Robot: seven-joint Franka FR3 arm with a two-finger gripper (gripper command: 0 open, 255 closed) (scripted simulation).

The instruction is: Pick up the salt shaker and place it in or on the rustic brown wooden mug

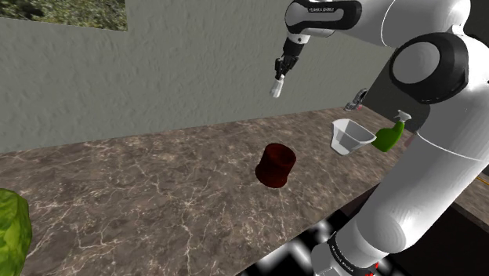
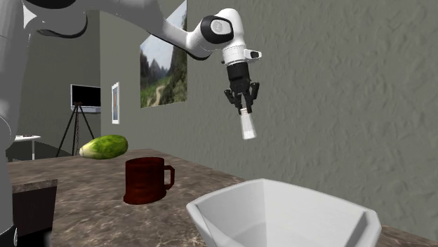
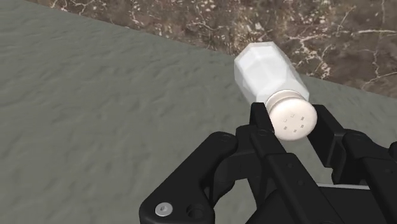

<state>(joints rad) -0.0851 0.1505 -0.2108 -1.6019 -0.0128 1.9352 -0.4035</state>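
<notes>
End effector [image 2: 243, 105] clamped on salt shaker [image 2: 248, 128] cap, held high. Centre it over the mug [image 1: 275, 165], lower before releasing.

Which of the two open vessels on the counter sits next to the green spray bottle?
The white angular cup, right beside the green spray bottle. The dark red-brown mug stands alone, further toward the shoulder view's left.

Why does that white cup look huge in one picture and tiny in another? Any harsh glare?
Second exterior view: the white cup stands right by the camera, so it looms at the bottom edge. Shoulder view: it sits farther off and looks small. Wrist view: the light is soft and even on the salt shaker, with no glare.
</notes>
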